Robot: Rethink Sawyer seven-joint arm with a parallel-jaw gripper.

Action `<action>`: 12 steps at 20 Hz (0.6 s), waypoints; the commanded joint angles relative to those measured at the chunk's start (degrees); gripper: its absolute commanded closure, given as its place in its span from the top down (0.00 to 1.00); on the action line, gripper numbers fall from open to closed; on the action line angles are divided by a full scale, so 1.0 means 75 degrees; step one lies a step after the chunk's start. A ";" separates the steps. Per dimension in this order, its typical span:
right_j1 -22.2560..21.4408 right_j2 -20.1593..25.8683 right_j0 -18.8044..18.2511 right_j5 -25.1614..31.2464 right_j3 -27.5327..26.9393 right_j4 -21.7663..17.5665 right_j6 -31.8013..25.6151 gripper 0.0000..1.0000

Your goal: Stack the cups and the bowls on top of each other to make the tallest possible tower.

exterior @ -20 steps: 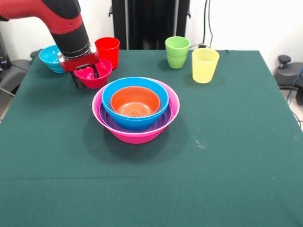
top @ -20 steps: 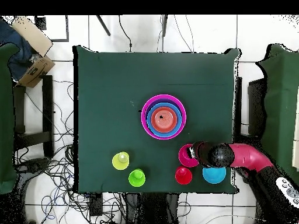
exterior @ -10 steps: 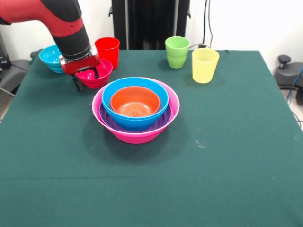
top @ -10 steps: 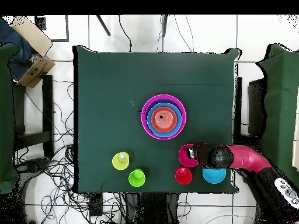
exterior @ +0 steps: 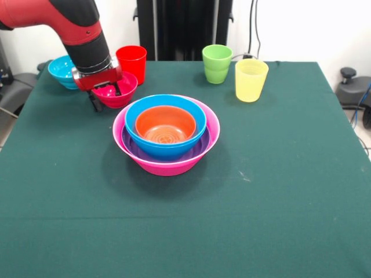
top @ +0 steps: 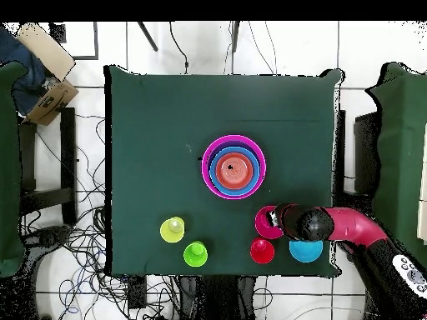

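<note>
The tower stands mid-table: a pink bowl (exterior: pixel 212 134) holding a purple bowl (exterior: pixel 200 148), a blue bowl (exterior: pixel 168 149) and an orange bowl (exterior: pixel 166 124); from above it is the ringed pile (top: pixel 207 167). My gripper (exterior: pixel 107 94) (top: pixel 279 219) is open at the rim of the magenta-red bowl (exterior: pixel 124 87) (top: pixel 264 222), one finger inside and one outside. A red cup (exterior: pixel 133 61) (top: pixel 262 251) and a cyan bowl (exterior: pixel 58 69) (top: pixel 305 251) sit just behind it. The green cup (exterior: pixel 217 63) (top: pixel 195 253) and yellow cup (exterior: pixel 251 80) (top: pixel 173 229) stand apart.
The green tablecloth (exterior: pixel 261 191) covers the whole table. A cardboard box (top: pixel 46 79) lies off the table at one corner, and cables run over the floor around it.
The arm shifted slightly down a second ago. Since half a second ago nothing has visibly moved.
</note>
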 commanded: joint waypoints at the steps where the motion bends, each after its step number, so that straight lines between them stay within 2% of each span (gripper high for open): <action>1: 0.0369 -0.0122 0.0047 -0.0374 -0.0644 -0.0711 -0.1061 1.00; 9: 0.0425 -0.0127 0.0027 -0.0322 -0.0634 -0.0682 -0.1097 1.00; 10: 0.0430 -0.0109 0.0005 -0.0348 -0.0623 -0.0693 -0.1124 0.00; 12: 0.0453 -0.0056 -0.0073 -0.0333 -0.0598 -0.0677 -0.1244 0.00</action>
